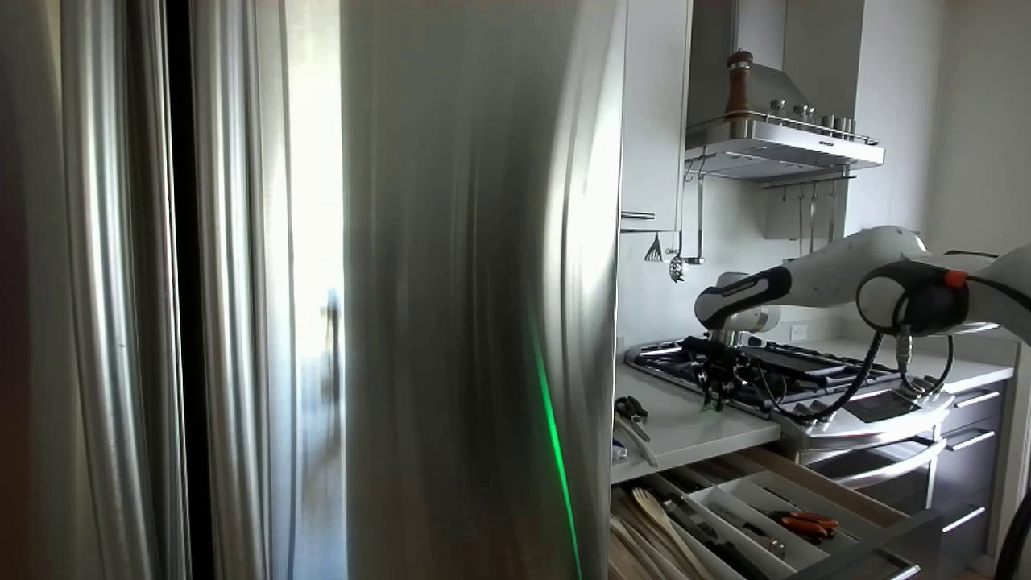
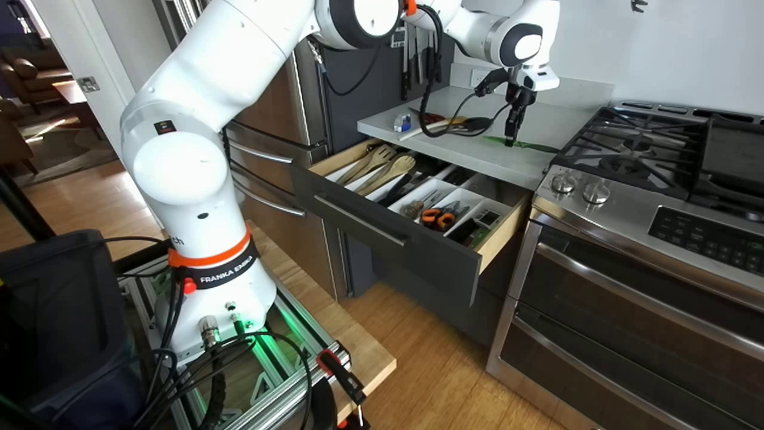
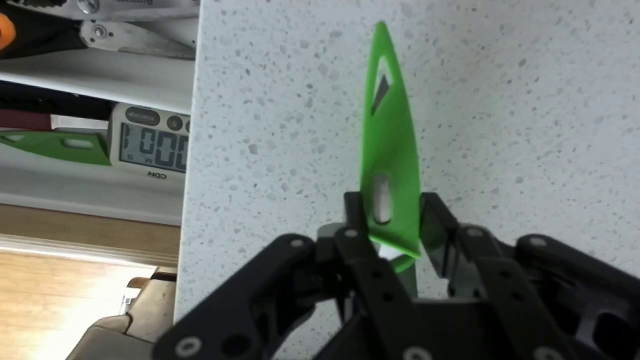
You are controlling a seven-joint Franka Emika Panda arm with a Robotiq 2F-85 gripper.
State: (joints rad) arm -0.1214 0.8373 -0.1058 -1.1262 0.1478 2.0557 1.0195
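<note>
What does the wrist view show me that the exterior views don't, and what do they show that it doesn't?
Only the wrist view: the cutouts in the green sheath and readable digits on the timer.

Only the exterior views: the white arm, the griddle and the wooden utensils.

Shared: the claw at the green sheath, the countertop, and the orange-handled scissors in the open drawer.

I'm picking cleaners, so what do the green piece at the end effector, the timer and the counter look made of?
Green piece: probably smooth plastic, going by its even colour and clean cutouts.
Timer: likely matte plastic; its pale, rounded casing lacks metallic shine.
Counter: stone or stone-like composite, I can't tell which; grey flecks dot its smooth surface.
</note>
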